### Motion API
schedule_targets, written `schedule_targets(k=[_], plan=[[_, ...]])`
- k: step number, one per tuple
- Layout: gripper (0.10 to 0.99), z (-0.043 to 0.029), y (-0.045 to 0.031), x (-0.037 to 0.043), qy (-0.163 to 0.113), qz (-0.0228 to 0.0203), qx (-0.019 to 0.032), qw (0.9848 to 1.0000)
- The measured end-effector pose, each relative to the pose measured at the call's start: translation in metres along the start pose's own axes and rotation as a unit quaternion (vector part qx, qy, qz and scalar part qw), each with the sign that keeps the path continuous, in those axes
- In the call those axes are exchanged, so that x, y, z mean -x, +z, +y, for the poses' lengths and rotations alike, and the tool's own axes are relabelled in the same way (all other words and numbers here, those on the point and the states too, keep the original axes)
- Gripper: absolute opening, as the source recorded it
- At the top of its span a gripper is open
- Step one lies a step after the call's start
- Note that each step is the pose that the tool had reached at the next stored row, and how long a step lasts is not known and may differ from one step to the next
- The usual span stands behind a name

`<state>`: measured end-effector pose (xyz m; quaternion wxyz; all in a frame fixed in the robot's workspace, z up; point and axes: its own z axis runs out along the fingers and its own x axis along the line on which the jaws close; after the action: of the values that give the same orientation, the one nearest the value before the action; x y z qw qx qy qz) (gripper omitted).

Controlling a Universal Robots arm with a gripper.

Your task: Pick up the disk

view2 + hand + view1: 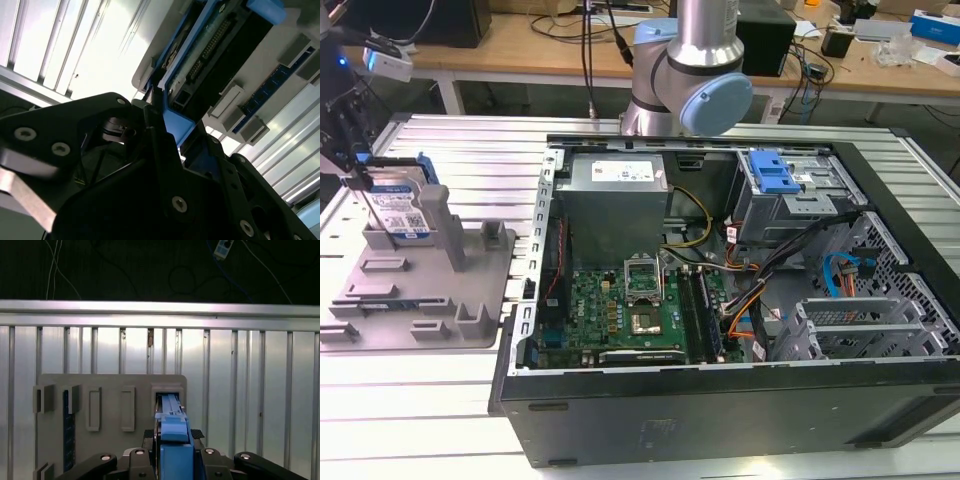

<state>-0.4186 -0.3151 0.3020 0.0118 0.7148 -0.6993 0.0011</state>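
Note:
The disk [400,208] stands on edge in a slot at the far corner of the grey holder tray [430,300], at the exterior view's left. Its white-and-blue label faces the camera, and blue rails run along its sides. My gripper [355,165] comes down on its upper end, with the black fingers on either side of it. In the first wrist view the disk's blue rail [173,440] sits tight between the two fingers, above the tray [110,390]. The second wrist view has one finger [156,135] pressed against the blue rail [177,125], beside the disk's dark connector edge [220,50].
An open computer case [720,250] with its motherboard and cables takes up the middle and the exterior view's right. Inside it is a blue-tabbed drive cage [775,175]. The arm's base [690,80] stands behind the case. The table top is ribbed metal [240,380].

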Motion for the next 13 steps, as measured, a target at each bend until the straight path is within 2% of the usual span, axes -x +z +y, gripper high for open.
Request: schedule_targets(k=[1,3,7,8,10,11,13], plan=[[0.369,0.0001,-0.0028,0.0,0.0,-0.0004,0.0,1.0],[0.369,0.0003,-0.0141,-0.0002,0.0,-0.0014,-0.0002,1.0],[0.369,0.0005,-0.0311,-0.0005,0.0,-0.0017,-0.0004,1.0],[0.369,0.0007,-0.0394,-0.0007,0.0,-0.0017,-0.0003,1.0],[0.369,0.0008,-0.049,-0.0009,0.0,-0.0017,-0.0004,1.0],[0.369,0.001,-0.0592,-0.001,0.0,-0.0017,-0.0003,1.0],[0.369,0.0011,-0.0698,-0.0012,0.0,-0.0017,-0.0004,1.0]])
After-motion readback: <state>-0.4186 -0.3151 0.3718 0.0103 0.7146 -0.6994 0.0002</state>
